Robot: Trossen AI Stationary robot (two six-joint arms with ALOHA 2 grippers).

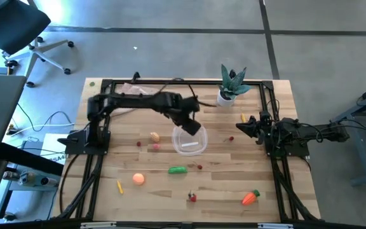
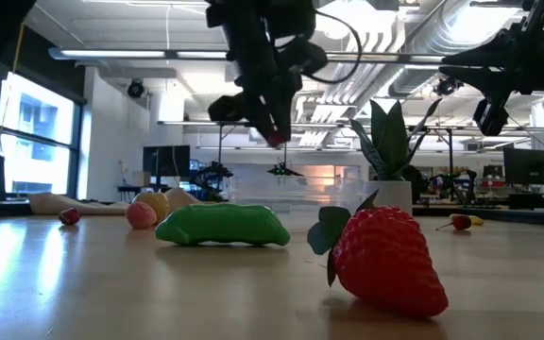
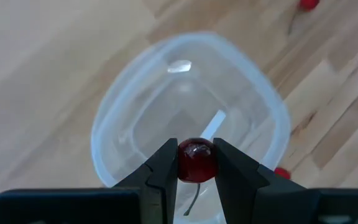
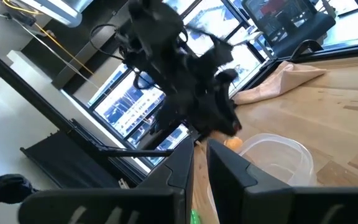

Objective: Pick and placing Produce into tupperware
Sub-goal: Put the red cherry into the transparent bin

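Note:
My left gripper (image 1: 192, 126) hangs over the clear tupperware (image 1: 189, 145), shut on a small red cherry (image 3: 196, 160). The left wrist view looks down past the cherry into the tupperware (image 3: 114, 118). The rest of the produce lies on the wooden table: a green pepper (image 1: 178, 170), an orange ball (image 1: 138, 179), a strawberry (image 1: 192, 197), a carrot (image 1: 251, 198) and a tan piece (image 1: 154, 135). My right gripper (image 1: 239, 127) waits at the table's right side, shut, with nothing in it. My left gripper pinches the cherry's round body (image 3: 196, 163) between its two fingertips (image 3: 166, 163). The fingers come steeply from above, pointing down. The cherry is lifted clear above the tupperware's opening, and its thin stem (image 3: 194, 202) hangs below it.
A spiky green plant in a white pot (image 1: 232, 89) stands at the far right. A beige cloth (image 1: 135, 90) lies at the far edge. Small red pieces (image 1: 230, 138) (image 1: 199, 166) and a yellow piece (image 1: 119, 186) are scattered around the tupperware. The black frame rails (image 1: 94, 165) run along both sides.

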